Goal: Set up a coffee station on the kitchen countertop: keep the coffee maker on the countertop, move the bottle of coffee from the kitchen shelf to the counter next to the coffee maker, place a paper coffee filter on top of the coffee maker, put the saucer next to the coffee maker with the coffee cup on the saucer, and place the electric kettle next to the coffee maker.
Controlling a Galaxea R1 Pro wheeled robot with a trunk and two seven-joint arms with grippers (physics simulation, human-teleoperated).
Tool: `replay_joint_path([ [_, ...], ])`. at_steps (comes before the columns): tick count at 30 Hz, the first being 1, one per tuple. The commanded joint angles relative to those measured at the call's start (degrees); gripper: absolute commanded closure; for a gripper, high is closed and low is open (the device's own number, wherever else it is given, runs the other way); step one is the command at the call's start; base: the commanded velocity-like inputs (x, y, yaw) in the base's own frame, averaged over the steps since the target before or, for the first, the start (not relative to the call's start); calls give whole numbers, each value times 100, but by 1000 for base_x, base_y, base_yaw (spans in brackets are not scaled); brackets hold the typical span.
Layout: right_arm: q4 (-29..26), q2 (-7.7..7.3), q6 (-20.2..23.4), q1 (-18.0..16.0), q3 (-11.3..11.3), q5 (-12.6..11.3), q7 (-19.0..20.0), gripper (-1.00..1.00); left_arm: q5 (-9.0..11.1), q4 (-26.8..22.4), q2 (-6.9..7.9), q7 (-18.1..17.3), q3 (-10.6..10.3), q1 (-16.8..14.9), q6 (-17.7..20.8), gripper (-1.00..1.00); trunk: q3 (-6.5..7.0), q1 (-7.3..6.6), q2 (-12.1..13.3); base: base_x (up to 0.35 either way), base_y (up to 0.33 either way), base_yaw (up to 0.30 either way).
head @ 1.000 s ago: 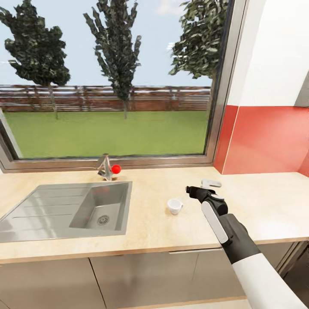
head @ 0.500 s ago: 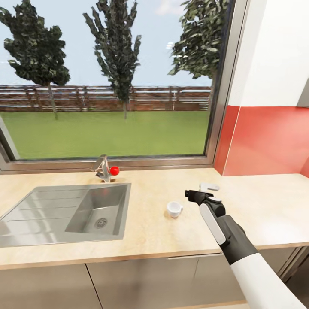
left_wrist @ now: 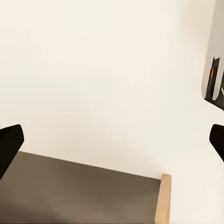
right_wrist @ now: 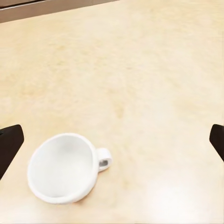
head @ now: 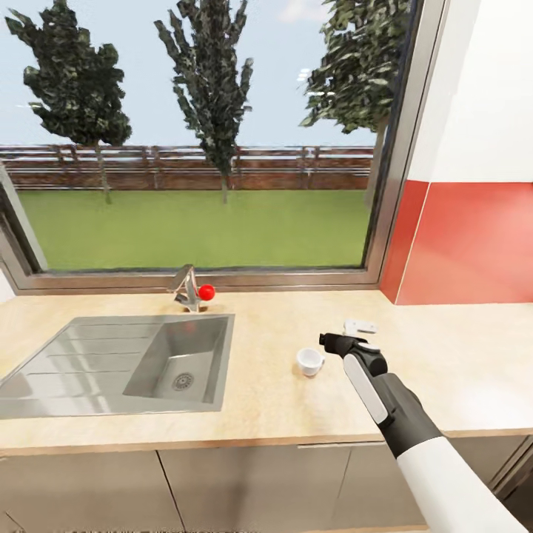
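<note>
Head view. You had the tabletop (head: 259, 400), light wood, running under a wide window (head: 200, 133), with a steel sink (head: 126, 363) set into its left part and a tap with a red knob (head: 206, 292) behind the basin. The coffee cup (head: 309, 361), white, stood on the bare wood right of the sink. Your right gripper (head: 327, 340) hung just beside the cup, on its right and slightly behind it, not touching it; from here you could not tell how its fingers stood. A small flat white object (head: 360, 325) lay on the wood just behind the gripper; its kind could not be made out. A red panel (head: 474, 244) covered the wall at the right. No writing or labels could be read.

Left wrist view. Your left gripper (left_wrist: 112, 142) was spread wide, its two dark fingertips (left_wrist: 8, 144) at opposite edges, nothing between them. Ahead lay a pale wall (left_wrist: 102, 74) and a dark grey surface with a light-wood edge (left_wrist: 162, 198).

Right wrist view. Your right gripper (right_wrist: 112, 142) was spread wide and empty. The coffee cup (right_wrist: 63, 168) stood upright on the tabletop (right_wrist: 140, 70), pale inside, its handle turned toward the middle of the gap between the fingertips (right_wrist: 9, 144). No markings on the cup.
</note>
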Motion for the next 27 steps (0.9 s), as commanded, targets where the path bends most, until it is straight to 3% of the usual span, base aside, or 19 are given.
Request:
replay_joint_path([
  [1,4,-7,9,-7,19,-56,-58,-100,-60,-6,-2,8,44,-4,27,-100,-20,4,-13,0,0,166],
  [8,103,-20,9,-7,19,-34,-66,-100,-60,-6,-2,2,52,-4,53,-100,-33,4,-13,14,0,51],
  [15,690,-49,-7,-7,11,-47,-60,-100,-60,-6,-2,-1,52,-4,37,-100,-33,4,-13,162,0,3],
  [27,777,-25,-13,-7,28,-58,-58,-100,-56,-6,-3,-1,46,-4,27,-100,-33,4,-13,5,0,0],
])
